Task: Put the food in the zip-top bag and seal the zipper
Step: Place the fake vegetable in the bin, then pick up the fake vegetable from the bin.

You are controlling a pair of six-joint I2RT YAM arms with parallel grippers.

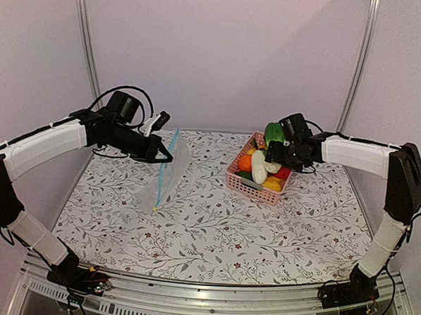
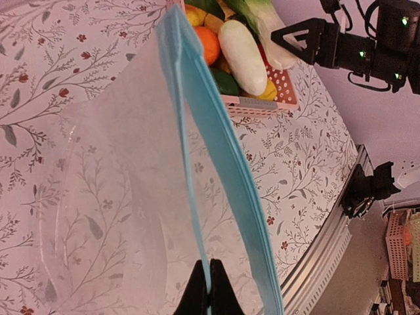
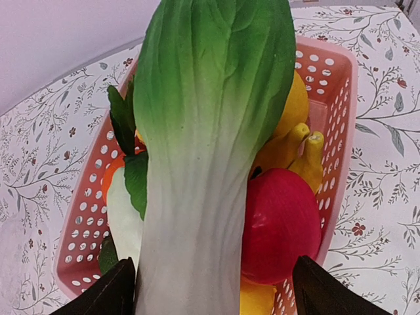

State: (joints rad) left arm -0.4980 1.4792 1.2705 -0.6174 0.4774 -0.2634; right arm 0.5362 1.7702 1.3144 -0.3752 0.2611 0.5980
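My left gripper (image 1: 165, 155) is shut on one lip of the light-blue zipper (image 2: 197, 216) and holds the clear zip-top bag (image 1: 170, 175) up off the table. The bag's mouth gapes slightly, its other lip (image 2: 226, 144) hanging apart. The bag (image 2: 105, 197) holds nothing. My right gripper (image 3: 213, 292) is open over the pink basket (image 1: 248, 188). Its jaws straddle the white stem of the bok choy (image 3: 210, 131), with a gap on the right side. Beside the stem lies the red round fruit (image 3: 282, 223). An orange round fruit (image 2: 209, 44) lies deeper in the basket.
The basket (image 3: 341, 118) also holds a white oblong vegetable (image 2: 243, 56), yellow pieces (image 3: 295, 105) and dark green leaves (image 3: 121, 121). A floral cloth (image 1: 214, 228) covers the table. White walls close the back and sides; a metal rail (image 1: 210, 298) runs along the near edge.
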